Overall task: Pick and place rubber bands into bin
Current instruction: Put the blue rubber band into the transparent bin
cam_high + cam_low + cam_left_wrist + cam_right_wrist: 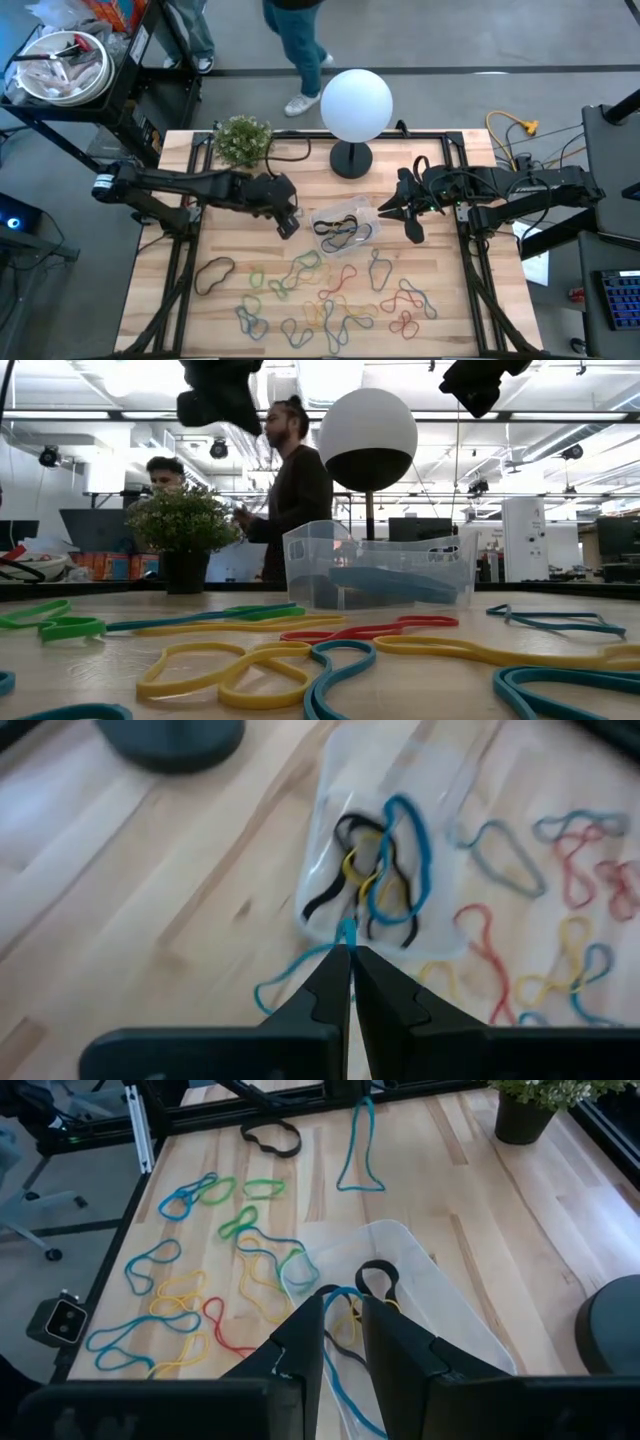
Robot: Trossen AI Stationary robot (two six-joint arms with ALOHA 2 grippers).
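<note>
Rubber bands [330, 300]: most lie loose across the lower centre of the table; several sit in the bin [345, 230] at centre. My left gripper [349, 956], shut tight, pinches a blue band [295, 975] beside the bin's rim. My right gripper [340, 1330] hovers over the bin, fingers part-open, empty. Risk: the dangling band may drape outside the rim on release.

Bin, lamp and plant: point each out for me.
Bin [367, 216]: high view, bare right edge.
Lamp [356, 103]: high view, middle of the white globe.
Plant [242, 139]: high view, centre of the foliage.
</note>
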